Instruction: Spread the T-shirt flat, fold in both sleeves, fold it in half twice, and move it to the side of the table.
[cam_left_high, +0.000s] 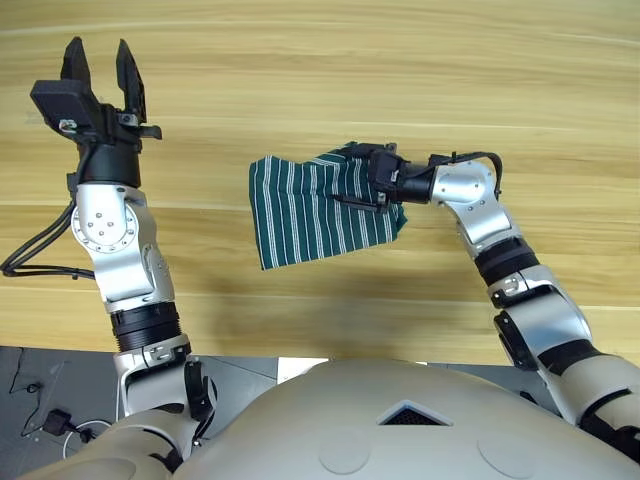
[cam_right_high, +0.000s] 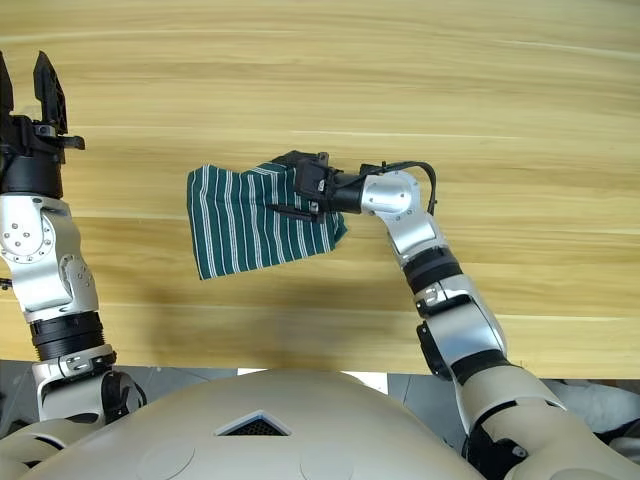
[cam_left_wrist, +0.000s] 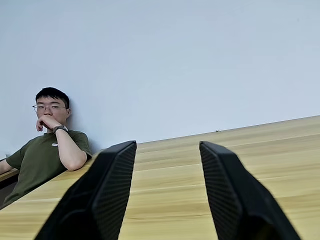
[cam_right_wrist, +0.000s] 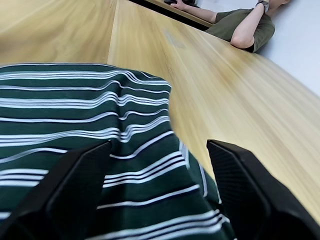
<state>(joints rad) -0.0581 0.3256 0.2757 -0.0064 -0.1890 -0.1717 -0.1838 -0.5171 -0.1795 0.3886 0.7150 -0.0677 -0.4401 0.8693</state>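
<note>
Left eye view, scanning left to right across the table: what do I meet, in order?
Left gripper, open → folded striped T-shirt → right gripper, open at the shirt's right edge.

Item count: one T-shirt (cam_left_high: 300, 212), one desk (cam_left_high: 420, 70), two tools: left tool (cam_left_high: 100, 60), right tool (cam_left_high: 357, 177).

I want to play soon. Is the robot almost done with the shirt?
Nearly. The shirt already lies folded small. The right gripper sits at its edge, fingers open; the left gripper hovers open. Left: moving it to the table's side.
</note>
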